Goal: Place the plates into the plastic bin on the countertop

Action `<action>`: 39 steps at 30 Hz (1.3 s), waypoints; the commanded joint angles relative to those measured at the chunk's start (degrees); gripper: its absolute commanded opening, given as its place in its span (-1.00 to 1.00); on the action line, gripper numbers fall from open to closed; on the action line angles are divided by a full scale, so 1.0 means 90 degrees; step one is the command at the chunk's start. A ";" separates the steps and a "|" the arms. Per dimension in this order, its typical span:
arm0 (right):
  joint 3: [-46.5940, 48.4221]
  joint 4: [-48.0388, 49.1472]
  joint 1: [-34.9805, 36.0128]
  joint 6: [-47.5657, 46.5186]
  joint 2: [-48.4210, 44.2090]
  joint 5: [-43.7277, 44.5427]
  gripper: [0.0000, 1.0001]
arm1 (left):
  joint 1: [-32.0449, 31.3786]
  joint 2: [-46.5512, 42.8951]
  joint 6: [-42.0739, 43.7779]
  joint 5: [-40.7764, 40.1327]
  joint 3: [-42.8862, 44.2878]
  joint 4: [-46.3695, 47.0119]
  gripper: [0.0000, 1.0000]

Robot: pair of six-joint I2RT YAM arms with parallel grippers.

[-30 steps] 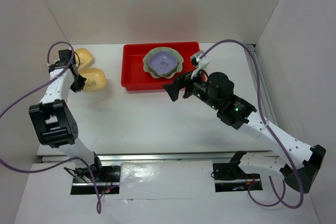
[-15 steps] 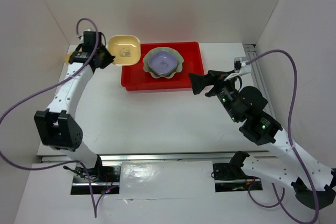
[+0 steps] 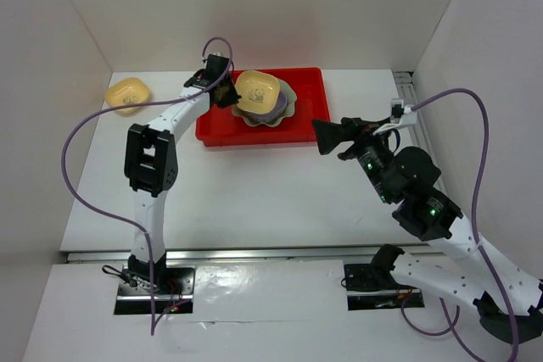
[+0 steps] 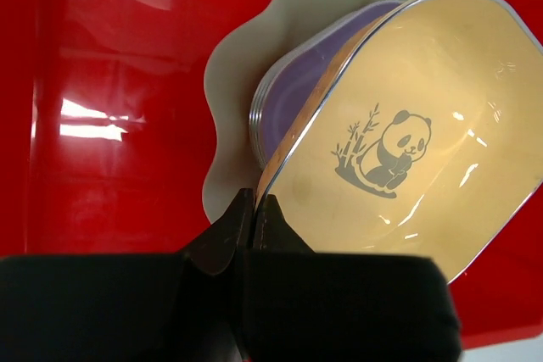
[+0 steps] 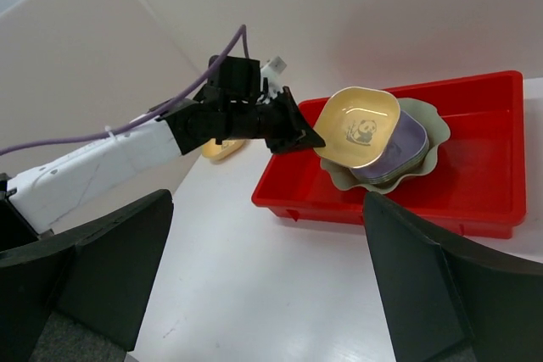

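The red plastic bin stands at the back of the white countertop. In it lies the pale-green scalloped dish with a stack of smaller dishes, lavender on top. My left gripper is shut on the rim of a yellow panda dish, held tilted just over the lavender dish. A second yellow dish sits on the countertop at the far left. My right gripper is open and empty, right of the bin's front; its view shows the bin ahead.
White walls close in the countertop at the left, back and right. The left arm stretches across the bin's left end. A purple cable loops over the left side. The second yellow dish also shows in the right wrist view.
My left gripper has lifted one yellow dish from the far left and carried it right, over the stack in the bin. My right arm has drawn back to the right.
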 commanded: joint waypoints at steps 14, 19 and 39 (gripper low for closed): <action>-0.0044 0.0088 0.0048 0.0081 0.0401 -0.0036 1.00 | -0.0160 -0.0127 0.0180 -0.0097 0.0827 0.0471 0.48; -0.0044 0.0088 0.0048 0.0081 0.0460 -0.0104 1.00 | 0.0152 -0.0889 -0.0045 -0.1121 0.0603 -0.0241 0.66; -0.0775 0.0497 0.0107 -0.0095 0.0510 -0.0924 1.00 | 0.4087 -0.1203 -0.2310 -0.0509 -0.1682 -0.0254 1.00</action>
